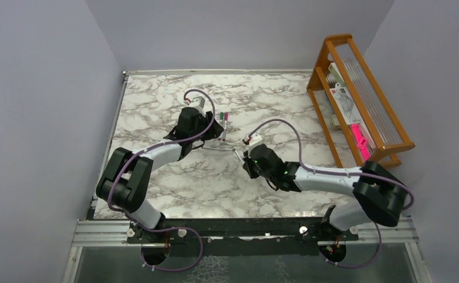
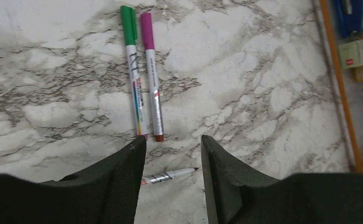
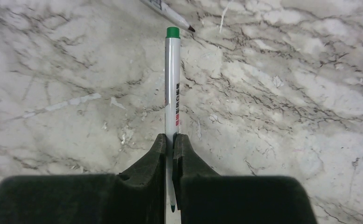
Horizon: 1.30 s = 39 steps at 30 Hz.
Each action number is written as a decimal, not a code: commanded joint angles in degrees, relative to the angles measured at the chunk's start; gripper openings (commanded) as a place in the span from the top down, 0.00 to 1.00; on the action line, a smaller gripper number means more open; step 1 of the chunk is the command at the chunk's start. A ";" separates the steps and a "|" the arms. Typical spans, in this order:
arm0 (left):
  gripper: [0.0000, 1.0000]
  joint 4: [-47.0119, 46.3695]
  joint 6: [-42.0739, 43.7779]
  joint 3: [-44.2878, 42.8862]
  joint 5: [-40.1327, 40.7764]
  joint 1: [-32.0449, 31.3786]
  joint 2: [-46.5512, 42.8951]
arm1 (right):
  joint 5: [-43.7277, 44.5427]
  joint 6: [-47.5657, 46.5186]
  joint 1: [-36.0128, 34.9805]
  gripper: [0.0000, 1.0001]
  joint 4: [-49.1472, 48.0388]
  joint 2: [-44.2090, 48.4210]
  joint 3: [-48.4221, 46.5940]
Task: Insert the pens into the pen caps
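Observation:
Two capped pens lie side by side on the marble table point(image 2: 263, 93), one with a green cap point(image 2: 129, 25), one with a magenta cap point(image 2: 146, 30); they also show in the top view point(image 1: 224, 121). My left gripper point(image 2: 172, 144) is open and empty, hovering just short of their near ends. An uncapped silvery pen point(image 2: 170, 176) lies on the table below its jaws. My right gripper point(image 3: 172, 140) is shut on a silvery pen point(image 3: 172, 84) with a green end plug, its tip pointing back between the fingers. The other uncapped pen's tip point(image 3: 170, 14) lies just beyond. No yellow-orange caps show.
An orange wooden rack point(image 1: 357, 100) with stationery stands at the table's right edge; its rail shows in the left wrist view point(image 2: 338, 70). Grey walls close in the table at the back and both sides. My right gripper point(image 1: 243, 156) sits near the table's middle, my left gripper point(image 1: 212, 131) just behind it.

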<state>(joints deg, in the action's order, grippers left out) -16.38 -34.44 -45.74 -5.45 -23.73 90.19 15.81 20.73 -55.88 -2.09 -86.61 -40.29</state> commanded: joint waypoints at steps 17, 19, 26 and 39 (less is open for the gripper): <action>0.53 -27.78 -14.50 8.81 -27.36 -6.86 -3.27 | -7.88 -6.45 -0.32 0.99 -11.67 19.13 6.61; 0.53 -28.21 -14.92 8.83 -27.04 -7.04 -3.41 | -8.07 -6.69 -0.37 0.99 -11.58 18.91 6.24; 0.53 -28.21 -14.87 7.82 -27.88 -7.06 -4.64 | -6.70 -6.39 -0.37 0.99 -11.10 20.24 6.74; 1.00 -28.27 -15.40 15.52 -28.78 -8.21 -11.07 | -2.72 -7.60 -0.31 0.99 -10.56 20.16 4.94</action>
<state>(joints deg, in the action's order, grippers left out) -43.53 -50.70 -33.17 -34.30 -31.31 82.98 10.24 13.82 -55.96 -10.63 -66.15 -33.36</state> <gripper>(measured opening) 0.147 0.046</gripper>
